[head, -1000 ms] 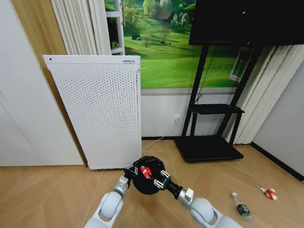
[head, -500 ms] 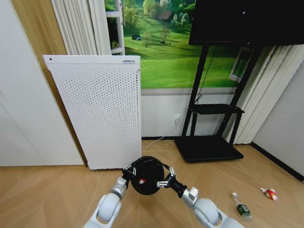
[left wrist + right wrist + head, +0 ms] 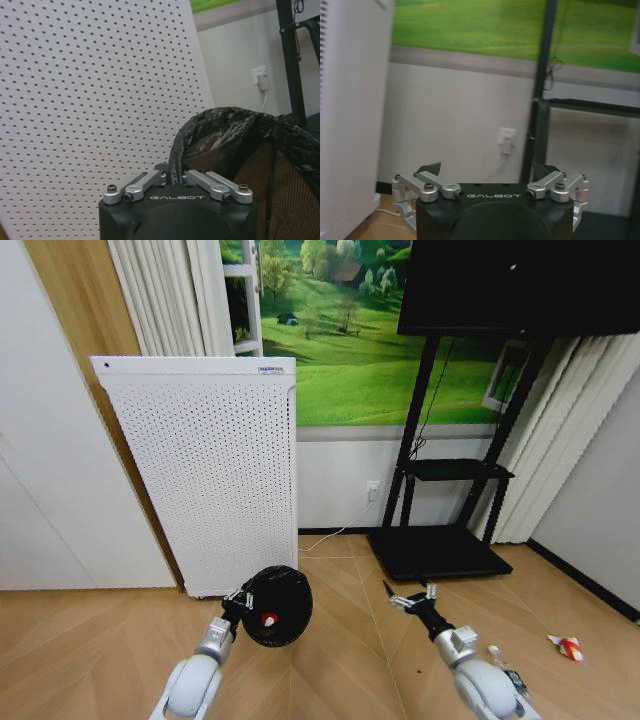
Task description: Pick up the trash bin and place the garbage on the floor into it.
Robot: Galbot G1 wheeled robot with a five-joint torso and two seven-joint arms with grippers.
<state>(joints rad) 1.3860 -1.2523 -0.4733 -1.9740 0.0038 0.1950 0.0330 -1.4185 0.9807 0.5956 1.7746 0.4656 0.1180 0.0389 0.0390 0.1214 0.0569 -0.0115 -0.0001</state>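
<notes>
The left claw (image 3: 240, 602) is clenched on the rim of the trash bin (image 3: 274, 606), pinching the black bag liner (image 3: 220, 132) and the mesh edge between its fingers, as the left wrist view shows; the bin hangs off the floor, just in front of the lower right corner of the tall white perforated appliance (image 3: 200, 470), with its mouth tipped toward the head camera. A red-and-white can (image 3: 269, 619) lies inside it. The right claw (image 3: 412, 599) is released, fingers spread and holding nothing, out to the right of the bin and well apart from it. Much farther from the appliance, on the wooden floor toward the right wall, lie the clear bottle (image 3: 509, 673), partly hidden behind the right arm, and the red-and-white wrapper (image 3: 567, 646). One item seems to be in and two are left, so the step in hand looks like going for the bottle. To do it well, the left arm should bring the mouth upward and hold it steady, since a one-sided pinch lets the bin swing and the can could roll out. The right claw should come down over the bottle across its narrow width with fingers wide, closing on the body rather than the cap, as a round bottle will likely roll away from a glancing touch.
</notes>
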